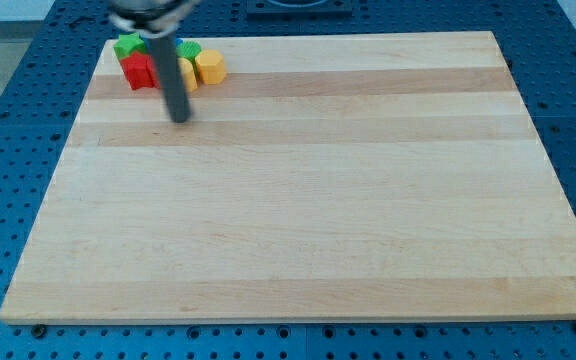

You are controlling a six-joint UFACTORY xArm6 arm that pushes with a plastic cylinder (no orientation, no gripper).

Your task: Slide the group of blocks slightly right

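You are looking at one camera view. The wooden surface is filling most of it, lying on a blue perforated base that is showing around its edges.

The blocks are sitting bunched together in the surface's top-left corner, close to its top edge. A green block is lying at the view's left of the bunch, nearest the top edge; its shape is hard to make out. A red block is sitting just below it, touching or nearly touching it. On the view's right of the rod, a yellow block, looking roughly hexagonal, is marking the bunch's right end. Another green block is peeking out just above it, and a second yellow block is showing as a sliver beside the rod. A speck of blue is showing by the rod; you cannot tell what it is.

The dark rod is coming down from the view's top, crossing in front of the middle of the bunch and hiding part of it. My tip is resting on the surface just below the bunch, near the red and yellow blocks but apart from them.

There is no pincer on this arm, so nothing is being held.
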